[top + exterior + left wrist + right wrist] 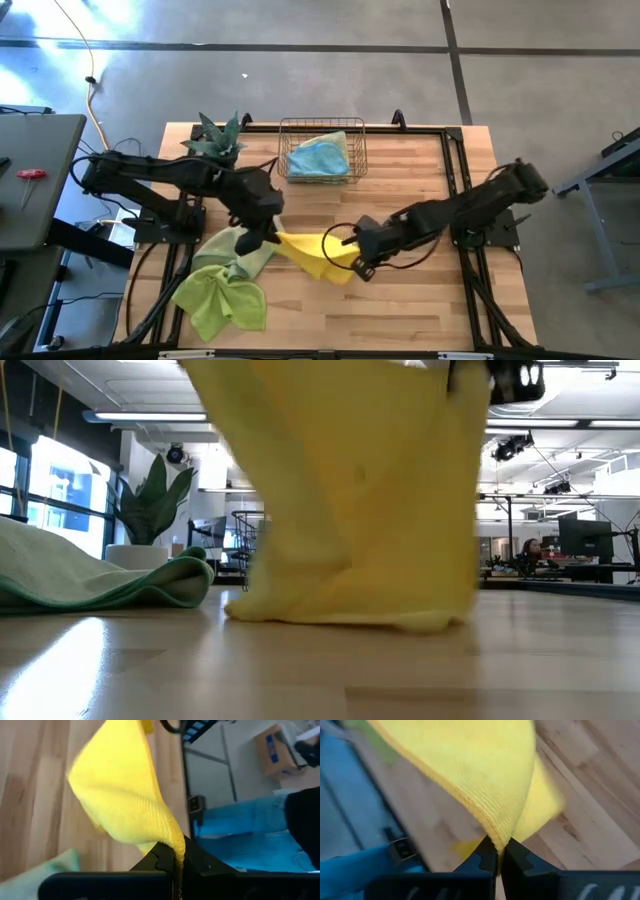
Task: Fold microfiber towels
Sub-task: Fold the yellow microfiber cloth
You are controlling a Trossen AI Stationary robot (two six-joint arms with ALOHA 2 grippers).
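A soft yellow microfiber towel (pixel 318 256) is stretched between the two arms over the middle of the pale wooden bench (pixel 420 310), its lower fold resting on the bench top (the low view shows it draped down and touching the wood). The left gripper (pixel 268 238) pinches one end of this towel; in the left wrist view its fingers (pixel 165 862) are closed tight on a bunched yellow edge. The right gripper (pixel 357 265) grips the other end, and in the right wrist view its dark fingers (pixel 487 862) are pressed together with the towel's hem caught between them.

Just beside the left gripper, on the side toward the bench's left edge, lies a pale sage green cloth (pixel 240 255), crumpled flat. Touching it, nearer the front edge, is a lime green cloth (pixel 222 300), also rumpled. A light blue cloth (pixel 320 157) sits inside a wire basket (pixel 292 125) at the back of the bench. A spiky green potted plant (pixel 220 138) stands to the left of the basket, well apart from the yellow towel.
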